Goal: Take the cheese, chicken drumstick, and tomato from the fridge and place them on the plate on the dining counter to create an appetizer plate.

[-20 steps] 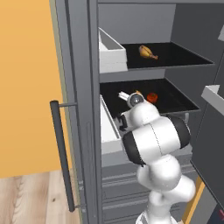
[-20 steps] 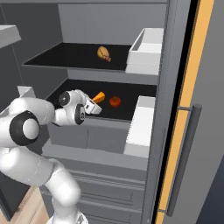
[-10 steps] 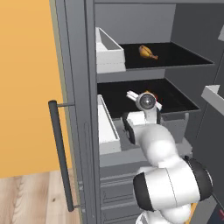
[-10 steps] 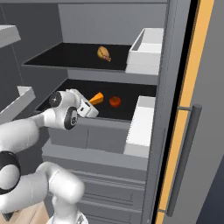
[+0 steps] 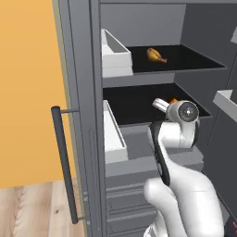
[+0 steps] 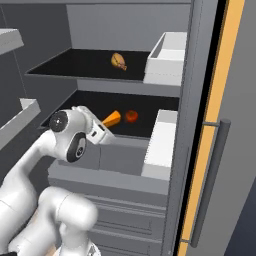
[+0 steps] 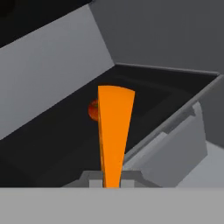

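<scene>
The fridge stands open. Its upper black shelf holds the chicken drumstick. My gripper is shut on the narrow end of the cheese, an orange wedge that it holds just above the front of the lower shelf. The tomato rests on that shelf right behind the cheese. In the left base view my wrist hides all of the cheese but an orange corner. The plate and the dining counter are out of view.
White door bins flank the shelves on both open doors. Long dark bar handles run down the door fronts. Grey drawers sit below the lower shelf, close under my forearm.
My arm has folded down, the elbow dropping low in front of the drawers. The hand with the cheese has drawn back and to the right at the lower shelf's front, sinking slightly.
</scene>
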Controlling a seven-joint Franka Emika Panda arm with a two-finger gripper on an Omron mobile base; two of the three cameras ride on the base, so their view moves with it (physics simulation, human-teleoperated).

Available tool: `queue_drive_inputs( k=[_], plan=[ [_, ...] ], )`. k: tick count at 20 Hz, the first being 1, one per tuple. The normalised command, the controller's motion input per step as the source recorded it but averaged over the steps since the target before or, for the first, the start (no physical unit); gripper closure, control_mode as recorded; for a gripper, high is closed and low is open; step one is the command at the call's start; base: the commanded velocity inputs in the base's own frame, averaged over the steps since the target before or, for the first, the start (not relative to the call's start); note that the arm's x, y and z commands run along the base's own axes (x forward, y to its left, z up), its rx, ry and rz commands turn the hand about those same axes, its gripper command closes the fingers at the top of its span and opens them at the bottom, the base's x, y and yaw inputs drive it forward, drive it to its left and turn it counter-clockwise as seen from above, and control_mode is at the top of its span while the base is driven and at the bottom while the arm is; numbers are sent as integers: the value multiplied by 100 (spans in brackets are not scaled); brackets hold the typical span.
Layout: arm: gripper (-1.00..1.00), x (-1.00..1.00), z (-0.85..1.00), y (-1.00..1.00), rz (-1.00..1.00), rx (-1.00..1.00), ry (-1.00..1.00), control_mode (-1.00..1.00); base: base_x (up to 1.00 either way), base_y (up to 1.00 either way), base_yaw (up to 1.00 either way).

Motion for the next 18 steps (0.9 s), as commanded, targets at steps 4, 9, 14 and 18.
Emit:
queue_drive_inputs(
  k=[4,9,14,18],
  plan=[
    [100,-100,28,0,0,0,4,-100,0,0,0],
    [100,-96,51,0,3,0,8,-100,0,0,0],
    [100,-74,48,-7,4,0,8,100,-15,-1,1],
    [100,0,0,0,0,0,0,100,-91,-2,7]
  ],
)
